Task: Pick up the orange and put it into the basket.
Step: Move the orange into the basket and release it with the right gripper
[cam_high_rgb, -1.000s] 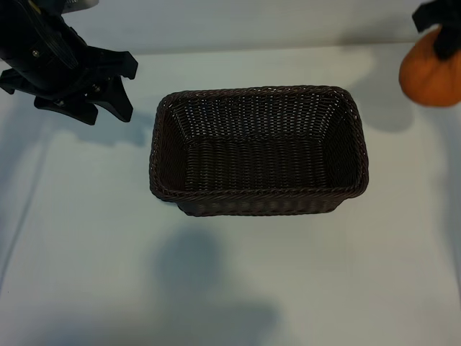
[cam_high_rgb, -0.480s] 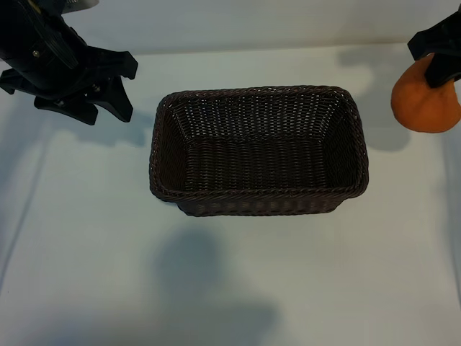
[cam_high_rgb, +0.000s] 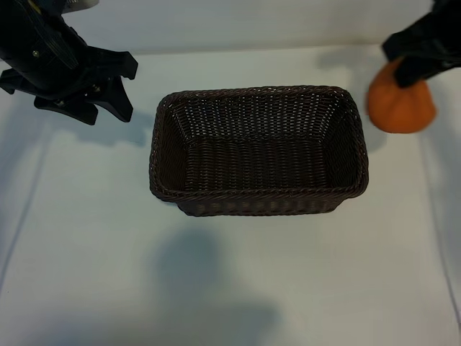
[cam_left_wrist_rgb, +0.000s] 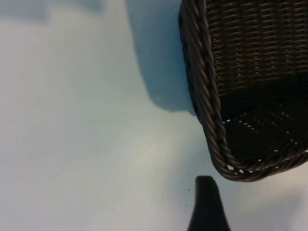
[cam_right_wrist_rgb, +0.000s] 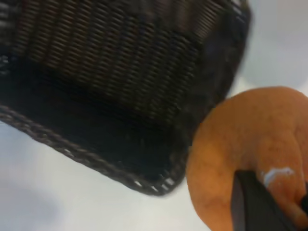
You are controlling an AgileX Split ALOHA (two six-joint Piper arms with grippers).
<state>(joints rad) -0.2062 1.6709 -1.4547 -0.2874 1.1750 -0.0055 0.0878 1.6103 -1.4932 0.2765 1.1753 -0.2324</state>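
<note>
At upper right of the exterior view, the right gripper (cam_high_rgb: 416,63) clamps the orange (cam_high_rgb: 400,104) just beside the basket (cam_high_rgb: 256,204); its jaws pinch the fruit's top. Upper left, the left gripper (cam_high_rgb: 108,83) hangs with jaws wide.

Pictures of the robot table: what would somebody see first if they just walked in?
Probably the bright orange, up in the air at the right, pinched in the right gripper just beside the basket. Next comes the big dark brown basket in the middle of the white table, with nothing inside it. The left gripper hangs open at the far left, holding nothing.
</note>
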